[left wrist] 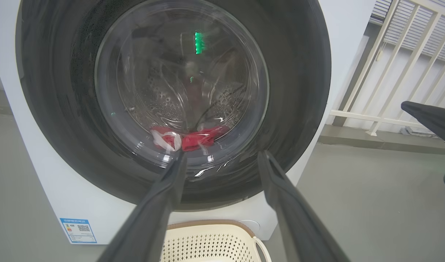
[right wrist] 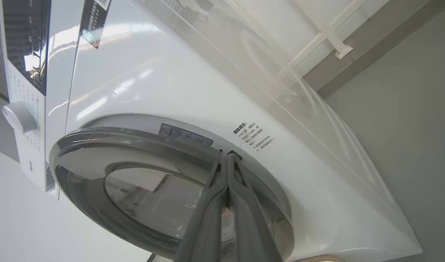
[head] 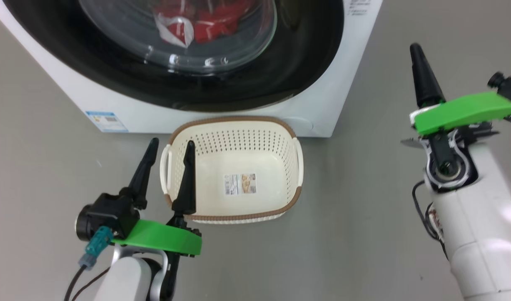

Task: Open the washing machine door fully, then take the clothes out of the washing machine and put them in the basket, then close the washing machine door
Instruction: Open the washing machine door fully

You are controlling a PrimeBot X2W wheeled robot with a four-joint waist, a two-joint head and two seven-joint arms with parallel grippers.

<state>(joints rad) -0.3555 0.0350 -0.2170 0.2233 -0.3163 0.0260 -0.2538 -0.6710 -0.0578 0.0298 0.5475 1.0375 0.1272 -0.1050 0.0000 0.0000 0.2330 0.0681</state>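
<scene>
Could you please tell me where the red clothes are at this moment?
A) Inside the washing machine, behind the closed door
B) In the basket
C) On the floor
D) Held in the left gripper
A: the clothes show through the glass of the shut washing machine door, while the basket has only its paper label inside.

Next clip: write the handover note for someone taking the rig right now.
Left tool: open, empty, over the left edge of the basket.
Right tool: shut, empty, off to the right of the washing machine.
Washing machine door closed; clothes inside; basket empty on the floor in front.
Done: nothing yet. Left: open door, move clothes to basket, close door.
</scene>
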